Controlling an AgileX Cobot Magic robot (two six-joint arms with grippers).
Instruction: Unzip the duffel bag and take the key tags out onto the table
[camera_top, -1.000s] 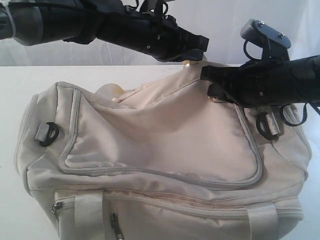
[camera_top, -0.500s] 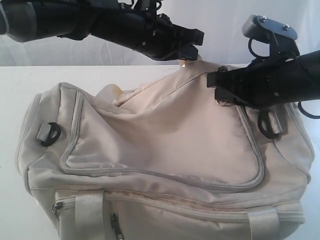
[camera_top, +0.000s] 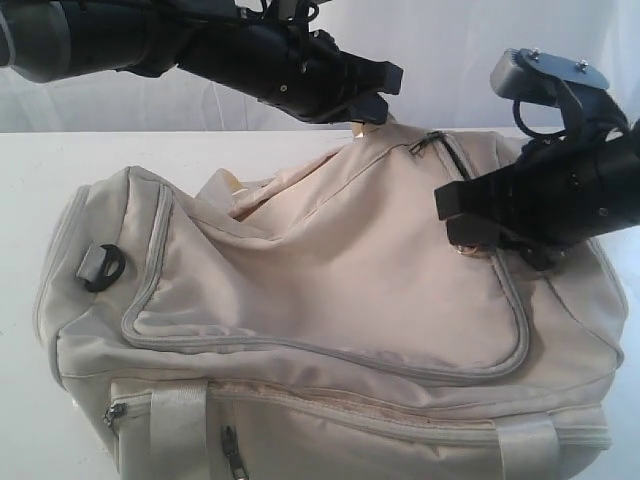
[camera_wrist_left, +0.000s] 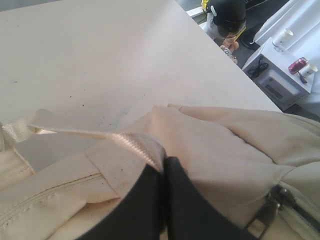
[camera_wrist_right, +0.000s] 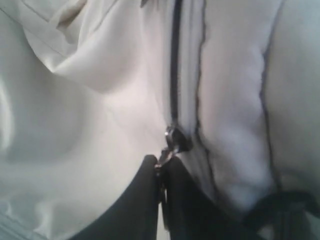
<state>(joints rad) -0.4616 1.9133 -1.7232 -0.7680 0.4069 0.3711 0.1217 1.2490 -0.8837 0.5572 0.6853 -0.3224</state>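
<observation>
— What moved?
— The right gripper (camera_top: 460, 228) dragged the zipper pull (camera_wrist_right: 172, 138) toward five o'clock, pinching it at two o'clock on the duffel bag (camera_top: 330, 285), which lay on the table (camera_top: 40, 165).
— And the left gripper (camera_wrist_left: 163, 166)?
— Clamped on the webbing strap (camera_wrist_left: 102, 134), at twelve.

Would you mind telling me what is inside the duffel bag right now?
Almost nothing: the duffel bag is mostly zipped, with only a narrow dark slit open by the zipper pull in the right claw. Cream fabric covers the contents; no key tags show.

Left claw (camera_wrist_left: 164, 167) pinches a webbing strap (camera_wrist_left: 100, 134) of the duffel bag (camera_wrist_left: 225, 145) above the table (camera_wrist_left: 100, 50)
</observation>
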